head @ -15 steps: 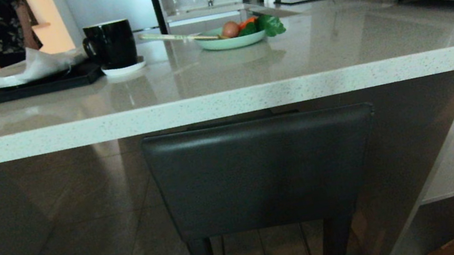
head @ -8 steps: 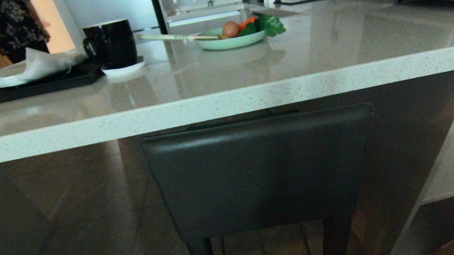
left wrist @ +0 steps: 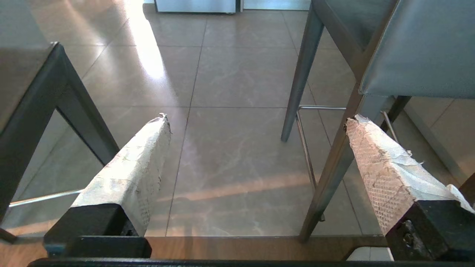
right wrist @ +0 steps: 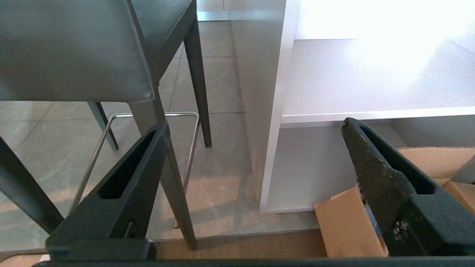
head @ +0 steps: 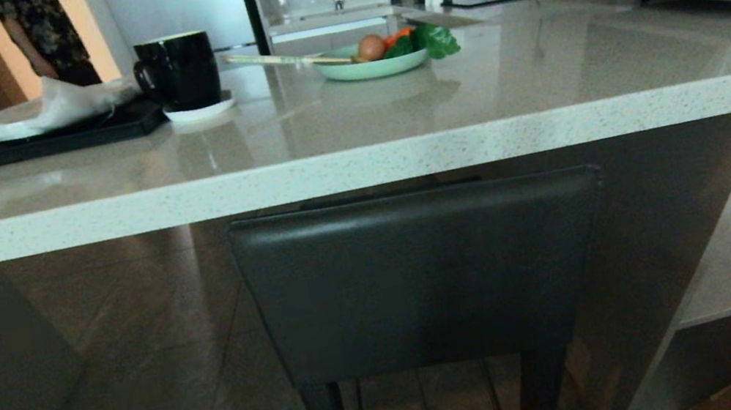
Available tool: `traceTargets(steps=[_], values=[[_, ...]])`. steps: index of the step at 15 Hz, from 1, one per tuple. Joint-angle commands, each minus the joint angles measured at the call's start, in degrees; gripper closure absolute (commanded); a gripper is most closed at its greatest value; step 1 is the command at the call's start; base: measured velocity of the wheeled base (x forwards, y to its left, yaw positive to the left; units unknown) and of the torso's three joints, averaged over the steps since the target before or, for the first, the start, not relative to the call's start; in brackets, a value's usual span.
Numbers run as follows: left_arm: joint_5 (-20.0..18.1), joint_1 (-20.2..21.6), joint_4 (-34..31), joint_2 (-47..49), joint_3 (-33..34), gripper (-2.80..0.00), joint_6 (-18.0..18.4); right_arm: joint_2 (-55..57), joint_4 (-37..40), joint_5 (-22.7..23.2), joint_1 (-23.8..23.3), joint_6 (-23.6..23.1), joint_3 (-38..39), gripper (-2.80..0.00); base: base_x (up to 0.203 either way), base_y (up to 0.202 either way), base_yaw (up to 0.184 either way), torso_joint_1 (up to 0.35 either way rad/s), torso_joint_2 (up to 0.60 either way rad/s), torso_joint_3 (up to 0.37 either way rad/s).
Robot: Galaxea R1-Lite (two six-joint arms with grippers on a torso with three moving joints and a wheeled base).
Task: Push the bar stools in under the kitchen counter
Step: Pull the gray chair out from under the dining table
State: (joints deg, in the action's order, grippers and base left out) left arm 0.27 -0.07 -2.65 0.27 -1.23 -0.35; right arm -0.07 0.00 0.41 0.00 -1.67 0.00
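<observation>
person (head: 43, 32) further right, behind counter (head: 358, 161)

Head view is dim and underexposed — under the kitchen counter (head: 359, 165) the bar stool (head: 422, 277) backrest is near-black, only a faint sheen along its top edge. You get soft reflections on the glossy slab from bright windows at the back. Left wrist view is well lit, with a glare streak on the floor tiles (left wrist: 148, 55). Right wrist view blows out on the white shelf (right wrist: 389, 48) — detail lost there. All views stay sharp, no motion blur.
</observation>
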Motion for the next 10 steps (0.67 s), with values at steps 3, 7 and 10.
traceTargets(steps=[3, 7, 10], values=[[-0.7, -0.1, -0.1, 0.0, -0.1, -2.8, 1.8, 0.1, 0.3, 1.5, 0.0, -4.4, 0.0, -2.8, 0.0, 0.0, 0.0, 0.0, 0.0, 0.0], [-1.0, -0.1, -0.8, 0.1, -0.3, -2.8, 3.0, 0.0, 0.0, 2.3, 0.0, -6.4, -0.5, -2.8, 0.0, 0.0, 0.0, 0.0, 0.0, 0.0], [-2.9, -0.1, -0.9, 5.2, -6.7, -2.8, 1.1, 4.2, 0.7, 2.2, 0.1, -6.6, -6.2, -2.8, 0.0, 0.0, 0.0, 0.0, 0.0, 0.0]])
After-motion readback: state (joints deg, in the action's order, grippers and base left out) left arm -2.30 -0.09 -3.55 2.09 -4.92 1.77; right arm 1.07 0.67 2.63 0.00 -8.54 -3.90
